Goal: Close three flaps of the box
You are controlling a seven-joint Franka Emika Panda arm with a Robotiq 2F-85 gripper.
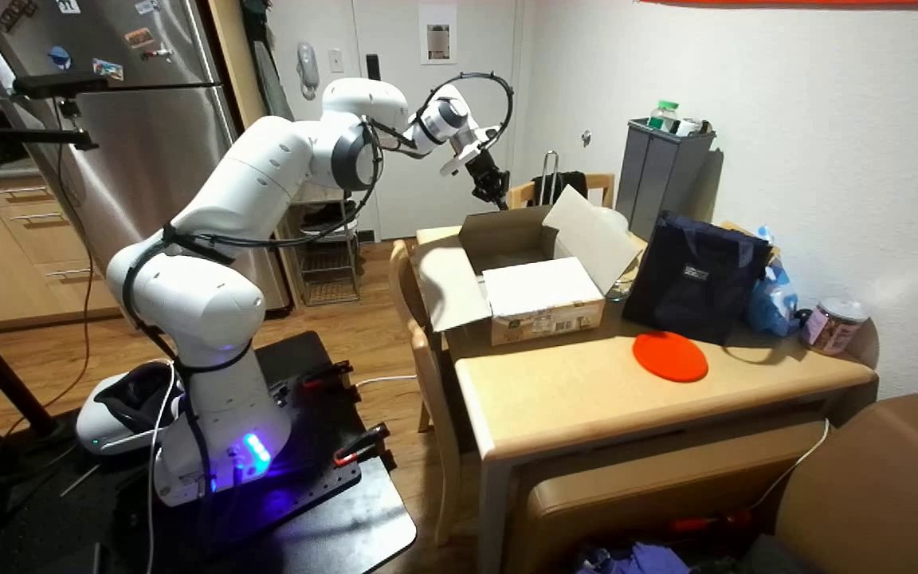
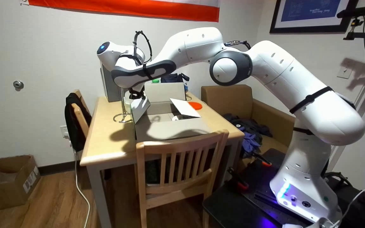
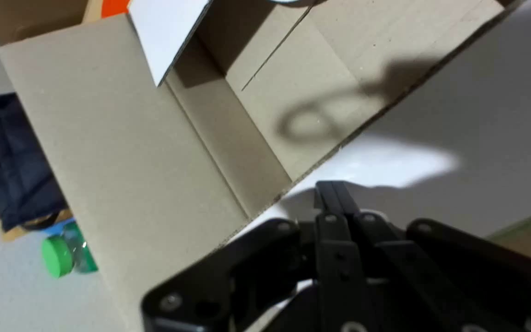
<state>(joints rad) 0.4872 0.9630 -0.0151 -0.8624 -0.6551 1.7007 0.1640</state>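
The box (image 1: 547, 323) is parked on the surface (image 1: 610, 399), mostly seen toward 11 o'clock from the hand (image 3: 332, 185) in the wrist view. The hand's pinched narrow and kinda blocked off by one raised flap (image 3: 468, 138); contact can't be made out. Four flaps (image 1: 593, 239) can be counted. In an exterior view, one navy bag (image 1: 690, 275) is spotted at 3 o'clock from the box, one orange-red disc (image 1: 670, 356) at 4.

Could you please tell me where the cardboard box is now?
In an exterior view, the cardboard box sits toward the left end of the table, left of the dark bag and the red disc, with the gripper near its far side.
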